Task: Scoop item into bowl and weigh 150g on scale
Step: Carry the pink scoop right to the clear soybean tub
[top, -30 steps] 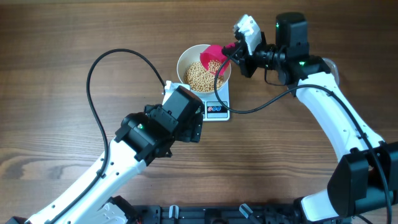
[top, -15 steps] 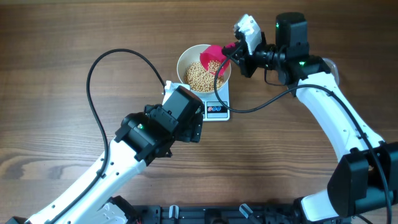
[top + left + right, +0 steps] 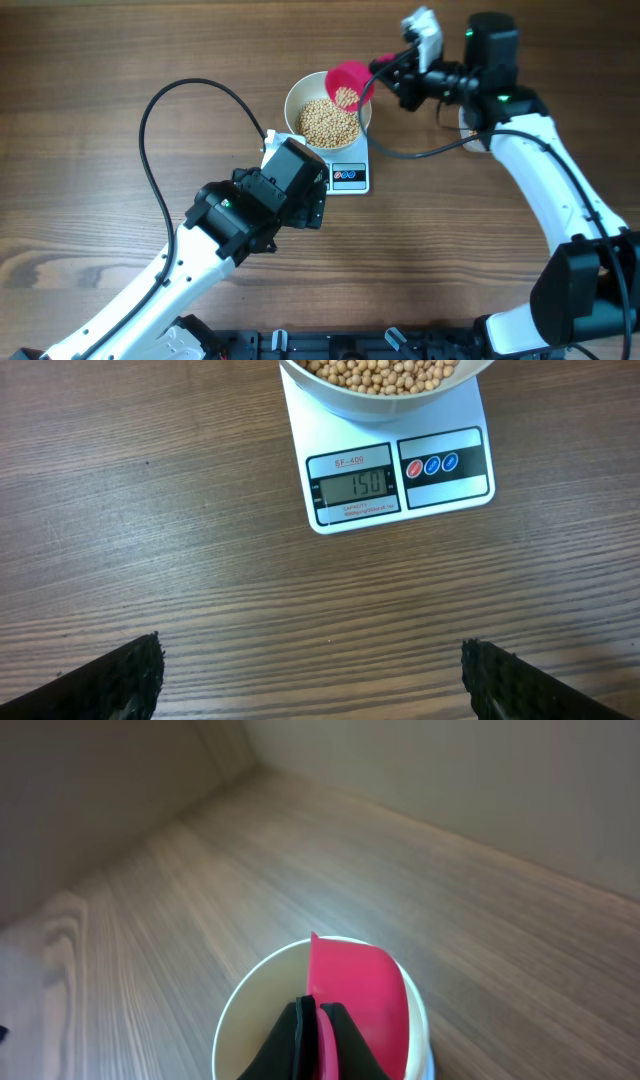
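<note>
Beans [image 3: 326, 124] fill bowl [image 3: 288, 108] beneath scoop [image 3: 345, 72] held by right gripper [image 3: 389, 76].

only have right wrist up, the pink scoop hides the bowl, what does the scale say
Observer: The left wrist view shows the scale with its display reading 150.
Operator: anything in the scoop
Observer: Yes, overhead shows some beans lying in the pink scoop, which is held above the upper right rim of the bowl.
Operator: and the left arm
Observer: The left pincer is open and empty, over the table in front of the scale.
</note>
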Available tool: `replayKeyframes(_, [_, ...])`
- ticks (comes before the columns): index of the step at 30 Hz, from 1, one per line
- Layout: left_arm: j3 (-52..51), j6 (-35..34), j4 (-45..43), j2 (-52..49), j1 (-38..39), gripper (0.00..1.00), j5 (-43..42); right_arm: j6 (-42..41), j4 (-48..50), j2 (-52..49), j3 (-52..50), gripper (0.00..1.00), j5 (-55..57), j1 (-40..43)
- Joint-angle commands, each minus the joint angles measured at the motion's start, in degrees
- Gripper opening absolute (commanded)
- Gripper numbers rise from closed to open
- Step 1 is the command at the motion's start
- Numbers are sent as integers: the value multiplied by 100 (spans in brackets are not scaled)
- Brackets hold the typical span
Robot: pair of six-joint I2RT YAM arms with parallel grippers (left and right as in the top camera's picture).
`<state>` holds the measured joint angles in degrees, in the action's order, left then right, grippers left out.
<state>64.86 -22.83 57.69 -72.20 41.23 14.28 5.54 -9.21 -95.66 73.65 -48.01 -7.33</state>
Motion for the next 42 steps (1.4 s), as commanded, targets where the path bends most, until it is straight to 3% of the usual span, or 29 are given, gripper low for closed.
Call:
replayKeyframes(1, [-24,-11,2,9,-20,100,13,-870,348,170,103,4,-1067,511])
replayKeyframes(12, [-24,-11,0,9,-20,100,13,-1919,289,247,103,4,-1279,2433])
replayKeyframes(19, [-24,-11,0,9,-20,100,13,-1327,-1016,870,103,4,468,3167])
replayKeyframes(22, [-26,-11,2,9,-20,100,13,-940,-1738,1346,103,4,1762,3189])
replayKeyframes(30, [-26,-11,0,9,-20,100,13,-551,-2745,1659,103,4,3167,3093])
replayKeyframes(38, [-24,-11,0,9,-20,100,13,-254,-2702,1572,103,4,4935,2304])
replayKeyframes(42, [-26,-11,2,9,-20,100,13,-197,-2601,1449,103,4,5167,2114])
